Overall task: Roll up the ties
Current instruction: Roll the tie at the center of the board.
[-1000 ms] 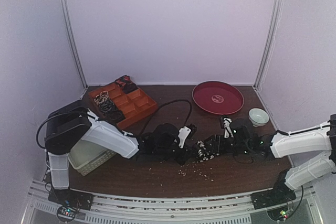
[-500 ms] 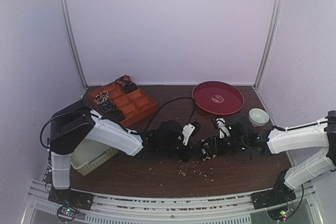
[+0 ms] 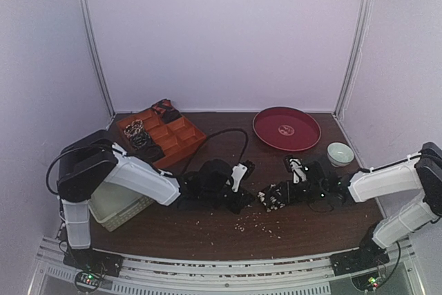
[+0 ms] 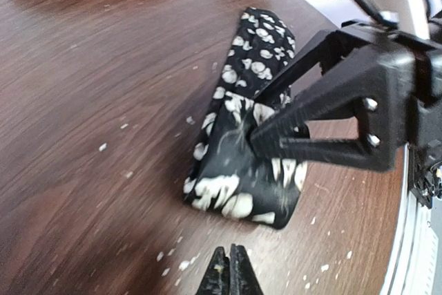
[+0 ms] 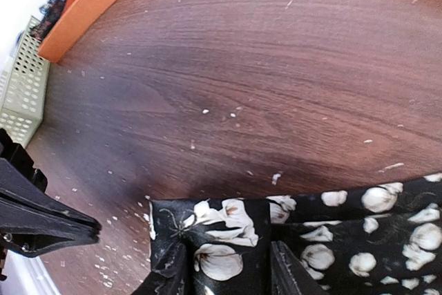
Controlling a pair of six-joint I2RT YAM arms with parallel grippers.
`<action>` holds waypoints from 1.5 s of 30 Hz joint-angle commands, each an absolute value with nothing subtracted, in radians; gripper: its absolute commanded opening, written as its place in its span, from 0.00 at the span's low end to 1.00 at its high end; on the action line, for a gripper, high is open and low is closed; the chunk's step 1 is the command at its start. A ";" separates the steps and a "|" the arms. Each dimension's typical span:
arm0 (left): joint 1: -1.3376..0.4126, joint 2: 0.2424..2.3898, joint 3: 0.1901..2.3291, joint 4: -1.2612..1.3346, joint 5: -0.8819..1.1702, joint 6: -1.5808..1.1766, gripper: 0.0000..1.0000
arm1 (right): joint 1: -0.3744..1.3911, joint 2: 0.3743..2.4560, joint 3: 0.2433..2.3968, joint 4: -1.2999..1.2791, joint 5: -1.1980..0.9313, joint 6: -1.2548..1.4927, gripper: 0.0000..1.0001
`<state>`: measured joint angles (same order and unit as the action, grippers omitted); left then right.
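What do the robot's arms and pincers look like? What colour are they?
Both arms, the left arm and the right arm, have smooth white shells with chunky black joints. A thin black cable arches above the left wrist. The pincers are black. The right pincer has flat fingers like open triangles, with small silver screws. The left pincer ends in slim tips.

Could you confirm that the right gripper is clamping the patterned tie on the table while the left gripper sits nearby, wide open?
Not quite: the left gripper is shut, fingers pressed together with nothing between them, as the left wrist view shows. The rest holds: the right gripper is clamping the patterned tie on the table.
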<state>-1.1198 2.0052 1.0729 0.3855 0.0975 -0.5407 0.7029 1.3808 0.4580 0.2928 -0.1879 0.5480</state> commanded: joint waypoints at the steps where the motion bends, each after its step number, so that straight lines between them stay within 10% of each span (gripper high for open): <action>1: -1.110 1.894 1.002 0.388 0.026 -0.570 0.02 | 0.691 1.439 0.420 0.387 -0.332 0.625 0.40; 9: -1.100 1.713 0.775 0.411 -0.018 -0.600 0.08 | 0.768 1.515 0.361 0.675 -0.383 0.908 0.36; 26: -1.203 1.726 0.709 0.596 0.102 -0.312 0.76 | 0.899 1.495 0.333 0.722 -0.239 1.111 0.38; 45: -1.207 1.961 0.988 0.392 0.149 -0.112 0.74 | 0.891 1.546 0.316 0.719 -0.270 0.997 0.37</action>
